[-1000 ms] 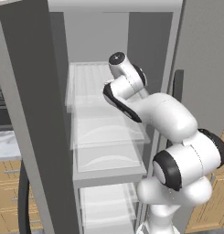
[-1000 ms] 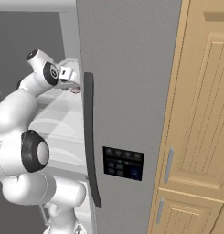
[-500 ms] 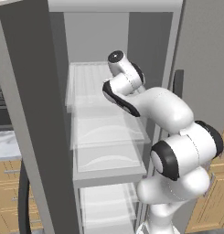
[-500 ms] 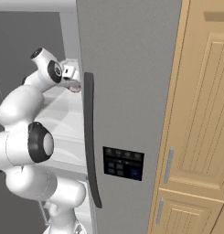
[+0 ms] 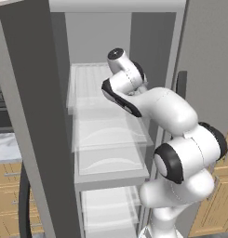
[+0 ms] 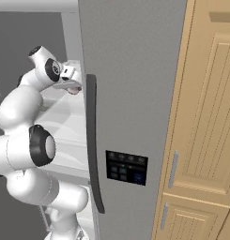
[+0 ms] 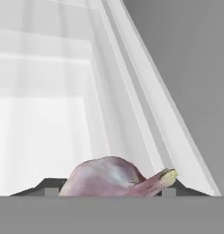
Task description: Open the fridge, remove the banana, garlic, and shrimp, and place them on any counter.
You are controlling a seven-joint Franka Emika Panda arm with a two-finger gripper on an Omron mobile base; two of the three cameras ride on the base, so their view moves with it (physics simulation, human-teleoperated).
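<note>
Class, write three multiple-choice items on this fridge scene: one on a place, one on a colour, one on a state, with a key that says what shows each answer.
1. Where is the garlic?
A. Above a white fridge shelf, between the claw tips
B. On a counter
C. On the floor

2. What colour is the closed fridge door?
A. Light wood
B. Grey
C. Yellow

3. In what state is the fridge?
A. Both doors shut
B. Both doors taken off
C. One side open, with the arm reaching in

Key: 1 A, the hand view shows the bulb between the dark tips above the shelf. 2 B, the right base view shows a grey door beside wood cabinets. 3 C, the left base view shows the arm over the shelves.
</note>
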